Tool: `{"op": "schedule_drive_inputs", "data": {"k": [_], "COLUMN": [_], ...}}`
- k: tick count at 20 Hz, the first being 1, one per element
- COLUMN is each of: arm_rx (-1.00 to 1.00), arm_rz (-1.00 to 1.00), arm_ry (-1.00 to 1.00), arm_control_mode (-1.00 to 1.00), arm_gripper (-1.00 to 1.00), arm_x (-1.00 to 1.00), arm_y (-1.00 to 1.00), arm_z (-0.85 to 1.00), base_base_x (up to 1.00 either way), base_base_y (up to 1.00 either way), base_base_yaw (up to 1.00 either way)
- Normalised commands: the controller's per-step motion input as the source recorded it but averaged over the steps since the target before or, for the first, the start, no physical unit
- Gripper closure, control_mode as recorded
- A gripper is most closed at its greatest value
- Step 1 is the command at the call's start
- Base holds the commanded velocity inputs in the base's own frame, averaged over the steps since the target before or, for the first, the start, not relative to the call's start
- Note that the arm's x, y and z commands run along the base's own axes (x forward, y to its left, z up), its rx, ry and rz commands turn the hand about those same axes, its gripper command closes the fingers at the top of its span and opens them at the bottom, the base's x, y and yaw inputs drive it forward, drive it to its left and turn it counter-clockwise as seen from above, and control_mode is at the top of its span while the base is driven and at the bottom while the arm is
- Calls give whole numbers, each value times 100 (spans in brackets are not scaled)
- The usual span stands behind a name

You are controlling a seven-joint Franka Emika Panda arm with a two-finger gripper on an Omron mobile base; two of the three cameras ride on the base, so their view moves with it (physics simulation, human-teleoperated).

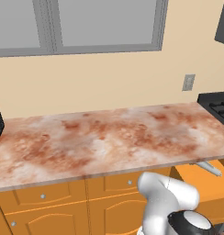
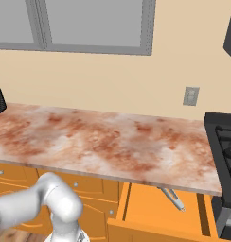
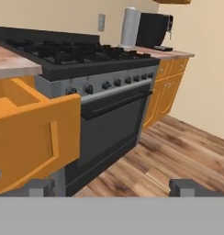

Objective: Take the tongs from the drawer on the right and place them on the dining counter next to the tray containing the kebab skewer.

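Note:
The drawer [image 2: 150, 203] under the right end of the wall worktop stands pulled out, its orange inside showing. The slim light-grey tongs [image 2: 173, 198] lie in it near the back; the left base view shows the tongs [image 1: 208, 168] in the drawer [image 1: 196, 180] too. In the hand view my gripper [image 3: 113, 188] is open and empty, low beside the drawer [image 3: 36, 133], facing the oven. Its fingertips [image 3: 40, 187] stand wide apart. The dining counter, the tray and the kebab skewer are out of view.
The marbled wall worktop [image 1: 109, 137] spans both base views. Right of the drawer stands a black stove [image 3: 81, 55] with a dark oven door [image 3: 114, 124]. Beyond it are a paper towel roll [image 3: 130, 26] and a black machine [image 3: 153, 30]. Wooden floor [image 3: 169, 156] lies ahead.

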Motion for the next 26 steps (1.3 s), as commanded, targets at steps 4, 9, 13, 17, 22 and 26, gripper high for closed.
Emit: {"op": "schedule_drive_inputs", "data": {"k": [4,9,13,17,22,26], "arm_rx": [0,3,4,3,2,2], "arm_rz": [-10,0,0,0,0,-2], "arm_ry": [13,16,19,28,38,31], "arm_control_mode": [-100,-100,-100,-100,-100,-100], "arm_gripper": [-100,-100,-100,-100,-100,-100], "arm_x": [-14,15,15,33,50,41], "arm_y": [-3,-3,-1,0,0,0], "arm_z": [43,35,21,25,26,48], "base_base_x": [0,0,0,0,0,0], "base_base_y": [0,0,0,0,0,0], "base_base_yaw": [0,0,0,0,0,0]}}
